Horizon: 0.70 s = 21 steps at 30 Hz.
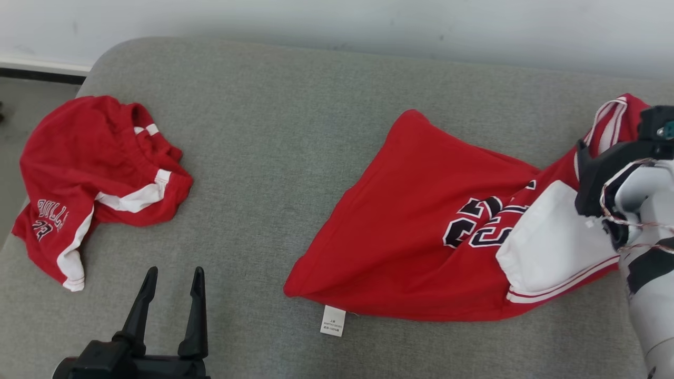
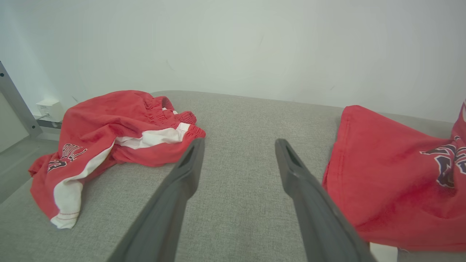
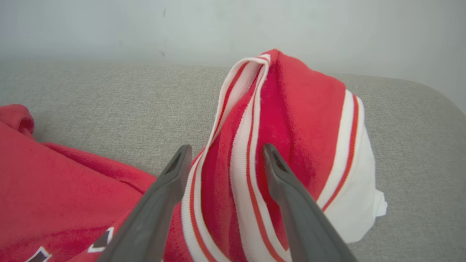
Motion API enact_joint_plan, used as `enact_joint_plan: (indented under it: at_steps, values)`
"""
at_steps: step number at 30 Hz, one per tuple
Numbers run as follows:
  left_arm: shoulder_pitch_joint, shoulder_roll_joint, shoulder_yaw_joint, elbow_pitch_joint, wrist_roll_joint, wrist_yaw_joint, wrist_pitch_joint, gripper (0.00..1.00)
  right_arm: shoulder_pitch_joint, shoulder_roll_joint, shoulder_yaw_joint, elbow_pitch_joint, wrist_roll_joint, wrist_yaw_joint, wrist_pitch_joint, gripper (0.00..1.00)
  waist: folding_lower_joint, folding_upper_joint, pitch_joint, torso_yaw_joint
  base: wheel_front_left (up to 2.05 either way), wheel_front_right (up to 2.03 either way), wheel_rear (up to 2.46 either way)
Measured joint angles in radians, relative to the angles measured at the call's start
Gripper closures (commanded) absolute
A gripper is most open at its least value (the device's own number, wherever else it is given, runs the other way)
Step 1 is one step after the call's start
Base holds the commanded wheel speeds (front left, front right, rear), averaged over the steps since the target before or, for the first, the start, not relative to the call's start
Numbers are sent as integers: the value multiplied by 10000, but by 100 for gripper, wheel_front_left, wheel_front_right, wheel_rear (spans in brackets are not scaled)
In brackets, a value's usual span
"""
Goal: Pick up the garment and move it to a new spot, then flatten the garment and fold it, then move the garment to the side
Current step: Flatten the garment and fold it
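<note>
Broadly, a grey cushion [image 1: 274, 131] carries everything: the red shirt [image 1: 410, 210] lies spread over its right half, bunched to a raised peak at the far right, and a pair of red shorts [image 1: 89, 158] sits crumpled at the far left, well apart from it. The likely trouble is at that peak. The fold stands loose, so a shallow pinch could catch only the striped trim [image 3: 251, 120] and let it slip out under the trailing weight of the cloth, or the shirt could drag off the cushion's nearby right edge. The right gripper [image 3: 225, 151] reaches in from the near right, its pale forearm [image 1: 650, 295] beside the white sleeve [image 1: 553, 242], jaws spread to either side of the trim with cloth between them but not clenched on it. The left gripper [image 1: 175, 271] rests low at the near left, fingers pointing away, jaws released and holding nothing. A small white label [image 1: 333, 320] pokes out from the shirt's near hem.
</note>
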Motion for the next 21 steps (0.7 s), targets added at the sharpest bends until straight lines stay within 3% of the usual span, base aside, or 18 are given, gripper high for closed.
enact_joint_plan:
  at_steps: [4, 7, 11, 21]
  values:
    - [100, -21, 113, 77, 2, 2, 0, 0, 427, 263, 756, -221, 564, 0, -65, 0, 1, 0, -219, -250, 0, 0, 0]
    - [197, -29, 222, 105, 29, 10, 0, 0, 928, 637, 1875, -1024, 1340, 0, 219, 0, -1, -1, -494, -562, 0, 0, 0]
    - [360, -40, 268, 123, 29, 15, 0, 0, 1797, 575, 2677, -1977, 1942, 0, 838, 0, 0, -1, -730, -847, 0, 0, 0]
    - [415, -59, 265, 163, 42, -15, 0, 0, 2956, 244, 3051, -3609, 1994, 0, 1783, 0, -1, -1, -977, -1041, 0, 0, 0]
